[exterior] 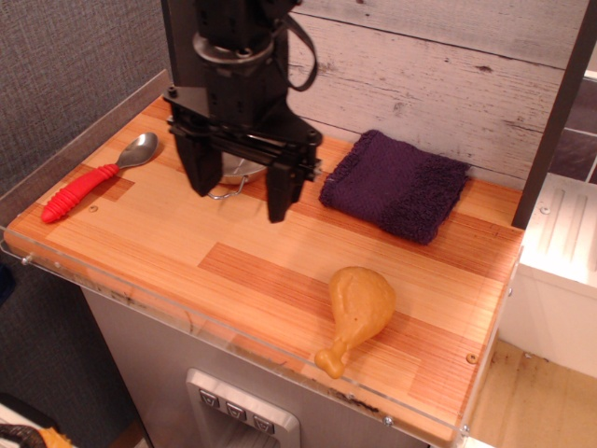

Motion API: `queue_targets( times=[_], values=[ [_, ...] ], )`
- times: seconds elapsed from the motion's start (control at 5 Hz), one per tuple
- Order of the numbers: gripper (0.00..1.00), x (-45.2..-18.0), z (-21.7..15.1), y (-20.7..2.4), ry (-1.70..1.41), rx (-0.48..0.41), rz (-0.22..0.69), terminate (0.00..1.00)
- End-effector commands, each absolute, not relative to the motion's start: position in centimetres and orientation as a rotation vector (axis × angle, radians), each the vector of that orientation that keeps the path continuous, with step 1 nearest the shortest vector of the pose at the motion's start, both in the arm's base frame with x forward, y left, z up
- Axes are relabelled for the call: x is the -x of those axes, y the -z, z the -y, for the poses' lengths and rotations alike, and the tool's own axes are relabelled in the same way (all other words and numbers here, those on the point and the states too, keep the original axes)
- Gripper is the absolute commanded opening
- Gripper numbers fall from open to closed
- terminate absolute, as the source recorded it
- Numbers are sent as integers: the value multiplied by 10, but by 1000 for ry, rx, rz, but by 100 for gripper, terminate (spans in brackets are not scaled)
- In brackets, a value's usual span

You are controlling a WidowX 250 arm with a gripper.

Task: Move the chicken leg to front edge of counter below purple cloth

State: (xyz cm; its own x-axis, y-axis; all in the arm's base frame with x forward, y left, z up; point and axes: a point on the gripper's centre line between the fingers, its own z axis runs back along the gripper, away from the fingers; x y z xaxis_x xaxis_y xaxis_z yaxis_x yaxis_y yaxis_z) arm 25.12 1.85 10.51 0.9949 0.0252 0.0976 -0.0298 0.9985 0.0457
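Observation:
The tan-golden chicken leg (356, 313) lies on the wooden counter (168, 233) near its front edge, bone end toward the acrylic rim, in front of the dark purple cloth (395, 184). My black gripper (239, 187) hangs open and empty above the counter's back left, well to the left of the chicken leg and apart from it. Its two fingers point down, spread wide.
A steel bowl (235, 173) sits behind the gripper, mostly hidden by it. A spoon with a red handle (89, 182) lies at the far left. A wood-plank wall runs along the back; a dark post (550, 121) stands at the right.

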Motion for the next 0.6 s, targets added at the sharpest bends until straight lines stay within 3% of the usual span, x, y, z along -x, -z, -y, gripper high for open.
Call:
queue_targets(
  times=[0.0, 0.2, 0.4],
  values=[
    [100, -255, -21, -119, 12, -26, 149, 0],
    [100, -255, -21, -119, 12, -26, 149, 0],
    [100, -255, -21, -119, 12, -26, 149, 100]
  ],
)
